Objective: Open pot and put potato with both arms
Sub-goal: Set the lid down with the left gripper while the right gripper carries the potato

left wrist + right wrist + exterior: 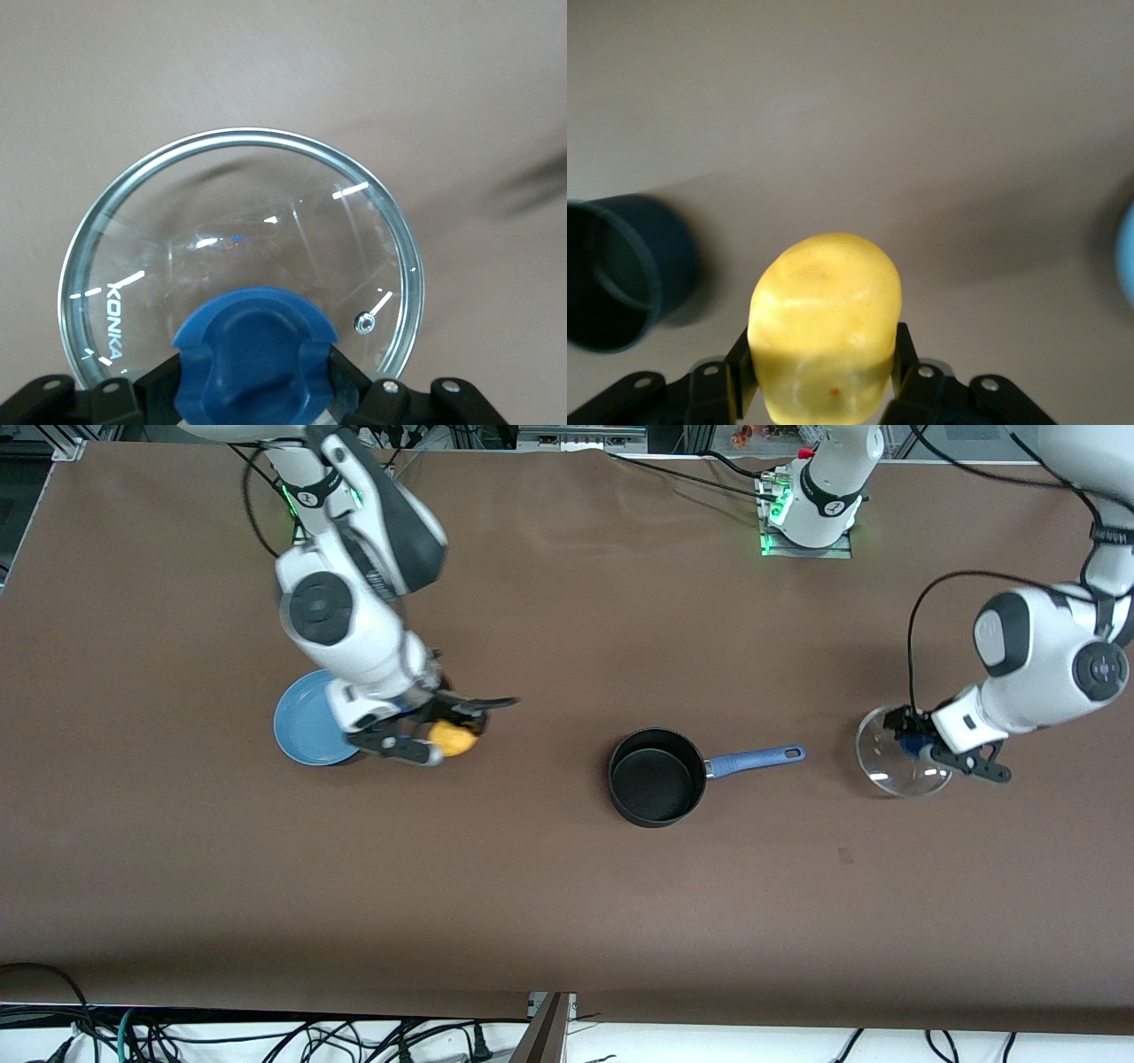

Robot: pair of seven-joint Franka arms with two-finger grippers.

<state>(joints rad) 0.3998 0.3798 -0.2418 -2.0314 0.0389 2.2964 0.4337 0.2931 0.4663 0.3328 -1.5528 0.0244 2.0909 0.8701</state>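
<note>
The plate, flat and light blue, lies on the brown table toward the right arm's end, partly under the right arm. Just beside the plate, the right gripper hangs over bare table with its fingers clenched on the potato. In the right wrist view the potato is yellow and lumpy, pinched between the two black fingers, with the pot off to one side and a sliver of the plate at the edge.

Near the middle of the table stands the pot, black, open and empty, its lid off. Its blue handle points toward the left arm's end of the table. The pot sits well apart from both grippers.

Toward the left arm's end, the left arm reaches down, and the left gripper grasps the blue knob of the glass lid. In the left wrist view the lid shows a metal rim and the word KONKA, and the gripper's fingers press on either side of the knob. Whether the lid touches the table or hangs just above it I cannot tell.
</note>
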